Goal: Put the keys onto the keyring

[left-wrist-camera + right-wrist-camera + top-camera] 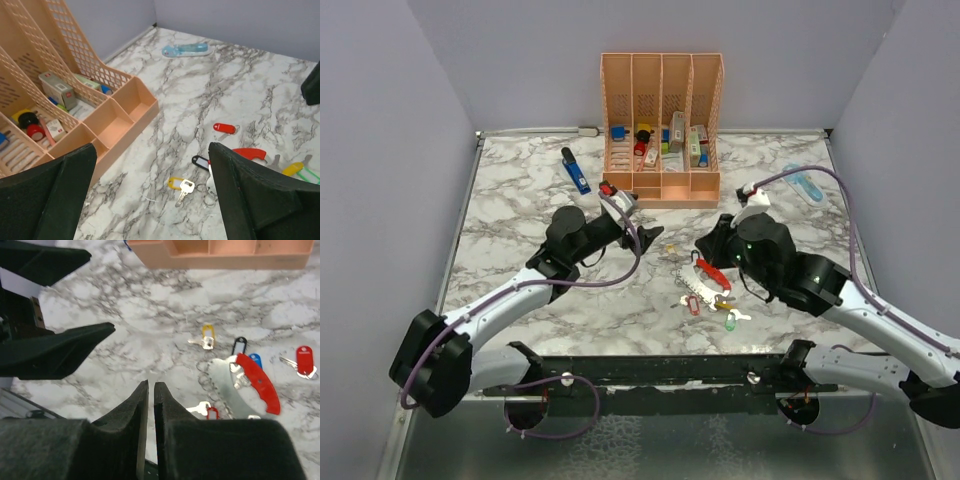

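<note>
The task looks barely begun: the keyring [257,382] lies on the marble table [150,305] between the arms, with the yellow key [207,335] and red key [303,360] loose near it. The left gripper [152,147] hovers gaping and empty, and the right gripper [151,384] is pinched closed on nothing. Whether the black-tagged key [240,345] and blue-tagged key [255,360] touching the ring are threaded on is unclear, and from above the right arm hides part of the pile.

Overhead and wrist views sharing keys [695,303]
</note>
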